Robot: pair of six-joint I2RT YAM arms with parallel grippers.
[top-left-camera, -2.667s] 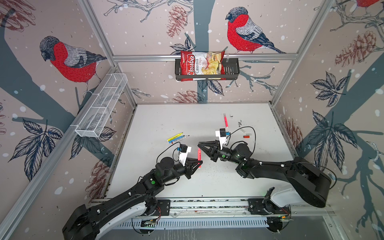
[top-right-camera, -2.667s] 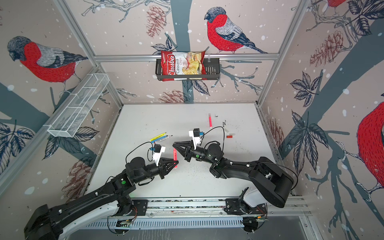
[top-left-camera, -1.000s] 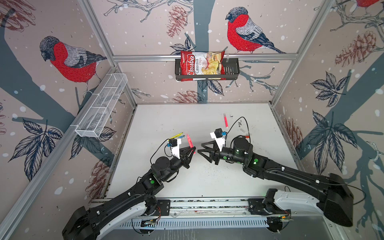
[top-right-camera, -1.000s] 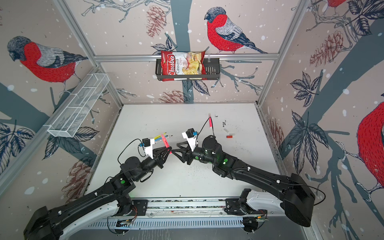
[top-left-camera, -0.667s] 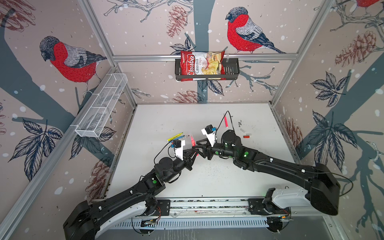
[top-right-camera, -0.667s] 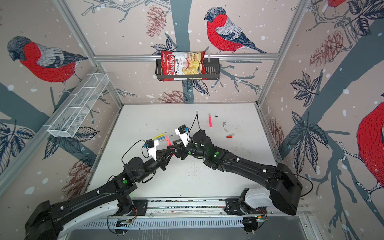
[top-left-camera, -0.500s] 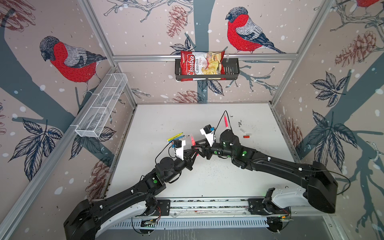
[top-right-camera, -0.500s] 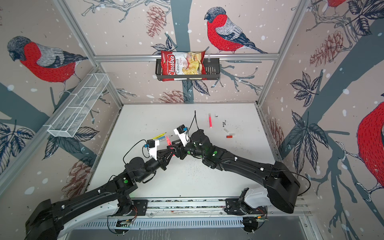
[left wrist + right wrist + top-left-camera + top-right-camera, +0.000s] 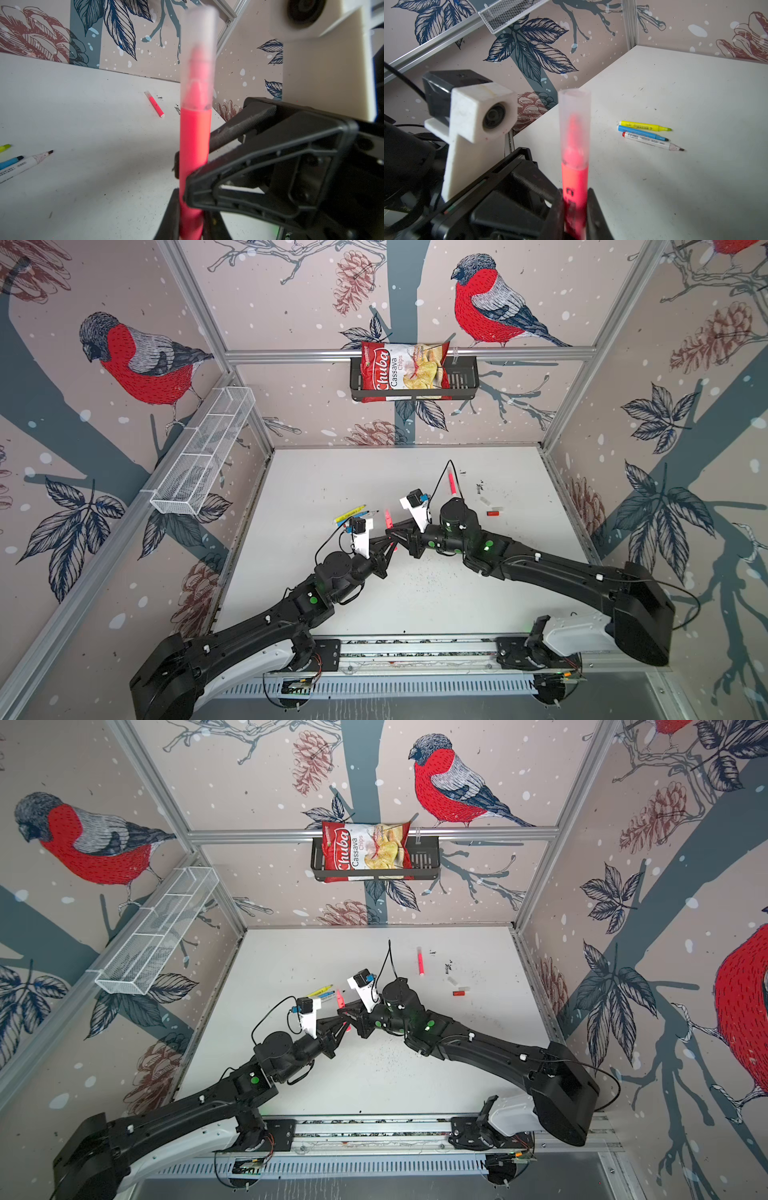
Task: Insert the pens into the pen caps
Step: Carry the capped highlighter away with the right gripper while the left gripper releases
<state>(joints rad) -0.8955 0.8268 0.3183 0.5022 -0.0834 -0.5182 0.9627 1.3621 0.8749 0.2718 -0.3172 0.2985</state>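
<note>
Pinching the same capped pink pen point(image 9: 195, 135), left gripper point(image 9: 190, 220) and right gripper point(image 9: 575, 209) meet.

**Left wrist view:** the neon pink pen point(image 9: 195, 135), a slim plastic marker, is out of focus along its translucent whitish tube cap point(image 9: 198, 52). Its uncapped end runs off the picture's edge between the fingers of the left gripper point(image 9: 190, 226). A black finger of the right gripper point(image 9: 187, 171) covers part of the barrel. The yellow pen point(image 9: 4, 148), blue pen point(image 9: 10, 162) and white-bodied pen point(image 9: 25, 165) are cut by the edge, so only their tip ends show.

**Right wrist view:** the black print on the pink barrel is blurred.

**Both top views:** the grippers hide the middle of the held pen. The small whitish cap point(image 9: 484, 501) and red cap point(image 9: 493, 513), far right, are too small to detail.
</note>
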